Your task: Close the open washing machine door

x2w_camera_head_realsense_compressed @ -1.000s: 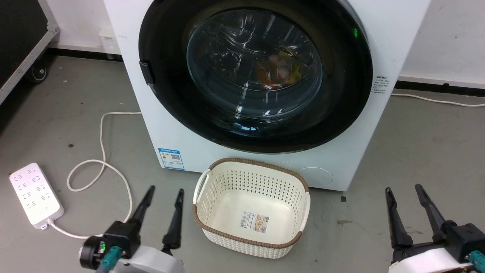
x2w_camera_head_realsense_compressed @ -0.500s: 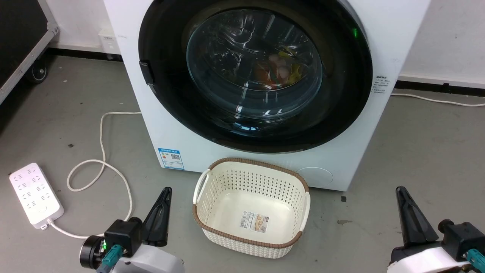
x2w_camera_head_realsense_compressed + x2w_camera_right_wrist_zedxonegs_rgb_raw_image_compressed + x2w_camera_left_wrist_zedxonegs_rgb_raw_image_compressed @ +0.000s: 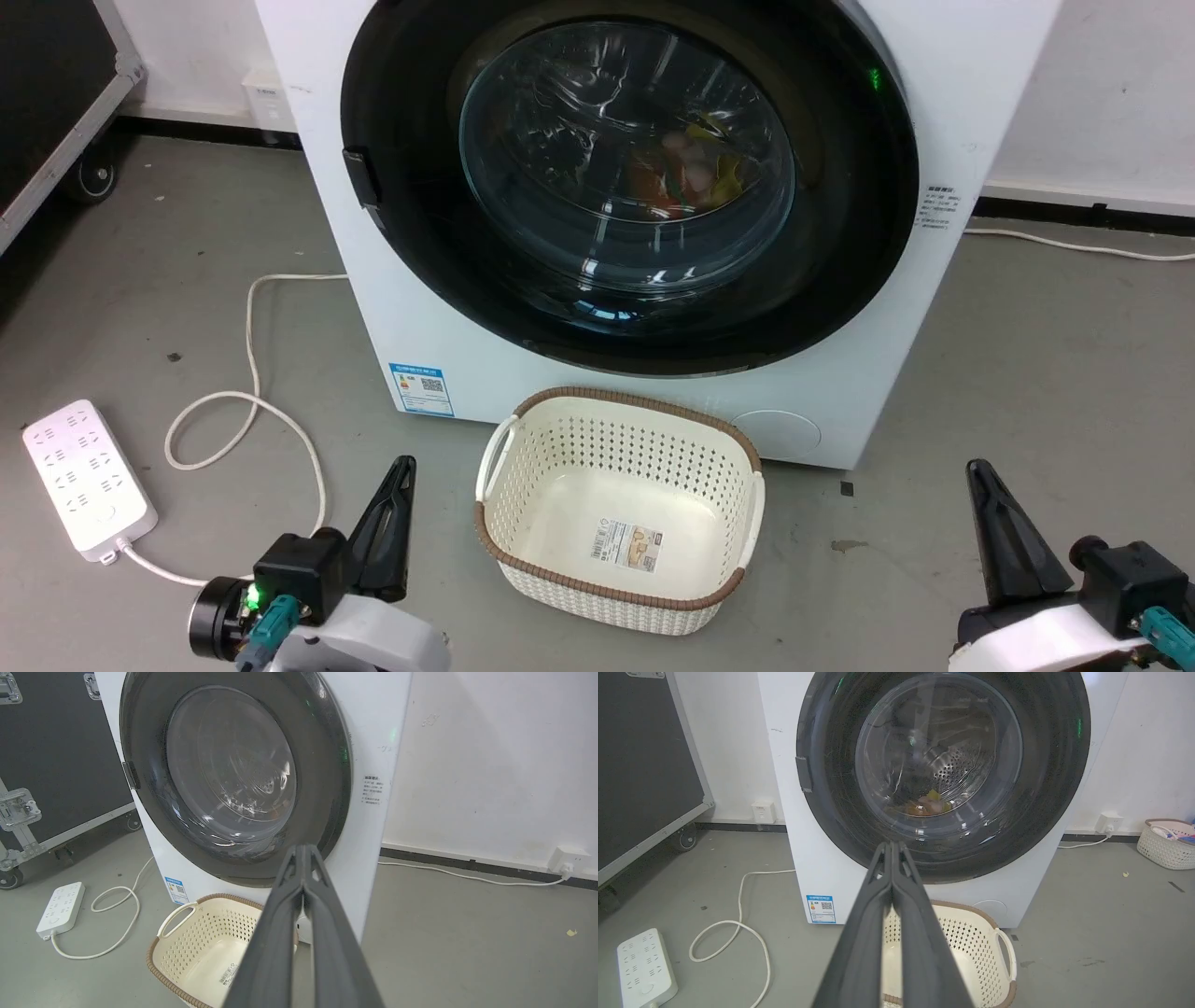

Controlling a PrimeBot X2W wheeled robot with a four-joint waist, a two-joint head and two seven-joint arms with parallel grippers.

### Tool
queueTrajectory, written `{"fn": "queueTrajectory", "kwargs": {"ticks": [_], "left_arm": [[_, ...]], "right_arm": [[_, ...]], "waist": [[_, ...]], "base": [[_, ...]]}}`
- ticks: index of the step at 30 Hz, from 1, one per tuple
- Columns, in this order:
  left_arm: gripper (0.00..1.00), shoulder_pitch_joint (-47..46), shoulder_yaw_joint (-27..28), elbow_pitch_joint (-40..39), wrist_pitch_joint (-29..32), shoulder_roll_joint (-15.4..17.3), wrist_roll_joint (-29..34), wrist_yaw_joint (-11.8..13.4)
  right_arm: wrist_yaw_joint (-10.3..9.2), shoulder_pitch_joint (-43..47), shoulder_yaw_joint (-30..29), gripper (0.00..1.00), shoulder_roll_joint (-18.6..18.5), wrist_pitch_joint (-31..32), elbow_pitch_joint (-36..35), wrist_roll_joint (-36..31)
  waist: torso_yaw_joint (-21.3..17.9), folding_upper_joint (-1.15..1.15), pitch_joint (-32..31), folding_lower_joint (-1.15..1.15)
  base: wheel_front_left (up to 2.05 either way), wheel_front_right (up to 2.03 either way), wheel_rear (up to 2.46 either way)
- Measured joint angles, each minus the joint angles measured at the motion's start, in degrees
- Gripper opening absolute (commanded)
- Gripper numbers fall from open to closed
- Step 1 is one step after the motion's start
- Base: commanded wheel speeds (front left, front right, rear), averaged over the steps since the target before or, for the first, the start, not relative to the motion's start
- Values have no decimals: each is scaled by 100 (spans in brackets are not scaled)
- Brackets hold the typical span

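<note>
Both grippers hung low with fingers pressed together, holding nothing: the left gripper (image 3: 401, 474) was just left of the basket (image 3: 618, 399), the right gripper (image 3: 977, 472) well off to its other side. The washing machine door (image 3: 625, 187) stood ahead of and above them, beyond the basket, seemingly flush against the washing machine (image 3: 467, 359). Its latch tab (image 3: 361, 189) sat on the left edge — nearer the left arm.
</note>
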Motion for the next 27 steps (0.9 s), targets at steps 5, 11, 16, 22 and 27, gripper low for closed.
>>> {"fn": "queueTrajectory", "kwargs": {"ticks": [5, 11, 16, 22, 27], "left_arm": [[0, 0, 22, -33, 46, -16, 51, 37], [0, 1, 44, -88, 136, -44, 100, 67], [0, 1, 65, -127, 192, -57, 119, 94], [0, 12, 93, -182, 261, -79, 161, 131], [0, 60, 115, -221, 311, -91, 207, 151]], "right_arm": [[0, 0, 23, 0, 0, 68, -23, -23], [0, -1, 46, 0, 0, 143, -48, -37], [0, -1, 71, 0, 0, 194, -71, -46], [0, -1, 99, 0, 1, 254, -96, -87], [0, -1, 116, 0, 1, 303, -122, -96]], "waist": [[2, 0, 3, 0], [5, 0, 8, 0], [8, 0, 11, 0], [11, 0, 15, 0], [13, 0, 19, 0]], "base": [[0, 0, 0], [0, 0, 0], [0, 0, 0], [0, 0, 0], [0, 0, 0]]}}
